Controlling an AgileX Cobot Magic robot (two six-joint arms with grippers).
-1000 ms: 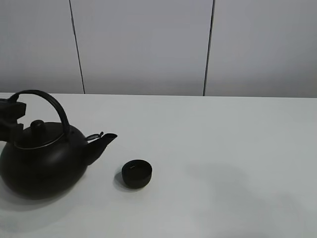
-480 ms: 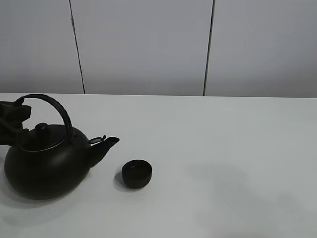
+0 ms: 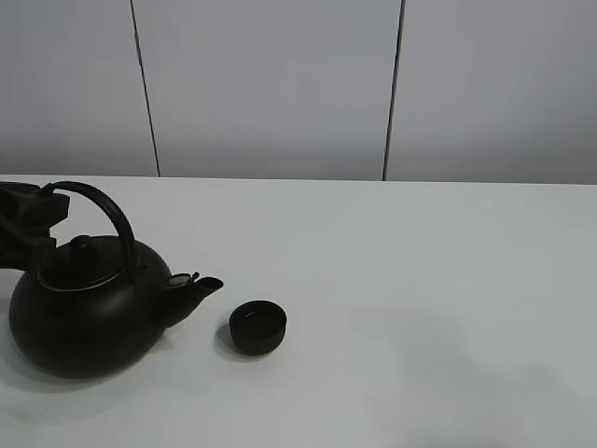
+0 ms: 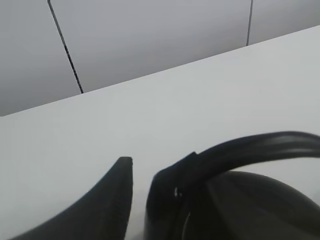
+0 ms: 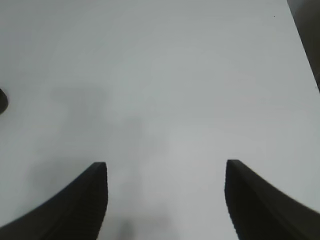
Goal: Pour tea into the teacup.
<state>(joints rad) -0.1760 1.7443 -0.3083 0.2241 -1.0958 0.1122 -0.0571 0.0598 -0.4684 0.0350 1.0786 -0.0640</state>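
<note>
The big black kettle [image 3: 84, 313] with its arched handle [image 3: 107, 210] is at the left of the table, with its spout [image 3: 198, 287] pointing up and to the right, near the teacup. The small black teacup [image 3: 257, 327] stands just right of the spout, a little apart from it. My left gripper [image 3: 33, 210] is at the left end of the handle and opening; the left wrist view shows its fingers [image 4: 116, 197] beside the handle [image 4: 250, 147]. My right gripper [image 5: 166, 164] is open and empty above bare table, out of the exterior view.
The white table [image 3: 420, 280] stretches to the right of the cup. A grey panelled wall [image 3: 280, 84] rises behind its far edge. A dark sliver [image 5: 1, 100] sits at the right wrist view's edge.
The kettle has tipped forward toward the cup, and its spout has dropped lower. The handle and my left gripper have shifted slightly right and down. The cup has not moved.
</note>
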